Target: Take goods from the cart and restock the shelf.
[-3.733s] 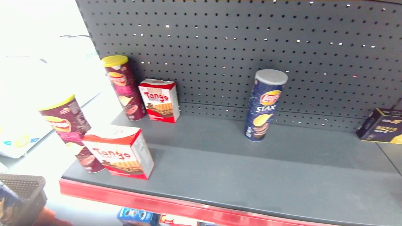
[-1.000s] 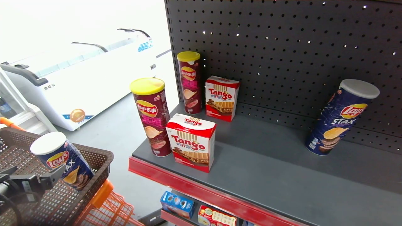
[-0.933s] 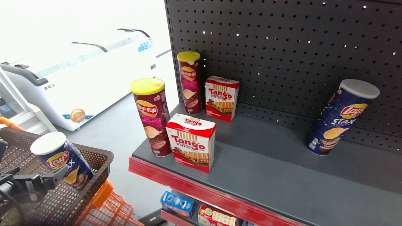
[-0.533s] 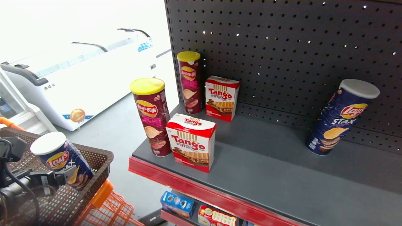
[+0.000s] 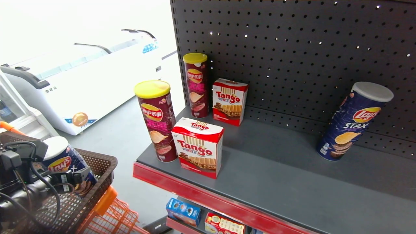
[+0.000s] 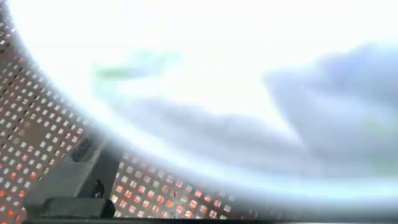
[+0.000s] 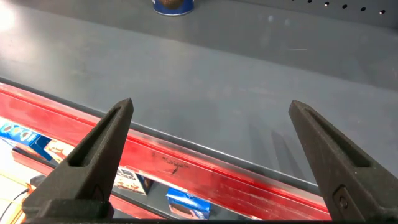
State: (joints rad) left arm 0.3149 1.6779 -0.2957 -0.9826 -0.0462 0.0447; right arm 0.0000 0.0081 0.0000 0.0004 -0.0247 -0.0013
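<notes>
Can (image 5: 63, 159) sits in the basket (image 5: 104, 167), right up against my left claw (image 5: 73, 172). That's the head view, and I can't tell from it whether the claw is gripping yet. I'd call this the pickup step. Left wrist: glare, with basket mesh just beyond the claw. Right wrist: my right claw (image 7: 211, 109) gapes wide over the shelf (image 7: 205, 68), holding nothing. Next up, I reckon: a firm squeeze, then a straight lift clear of the rim.

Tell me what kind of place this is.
Probably a supermarket aisle: a pegboard-backed shelf of snack tubes and wafer boxes, a shopping cart, and a white chest freezer behind.
</notes>
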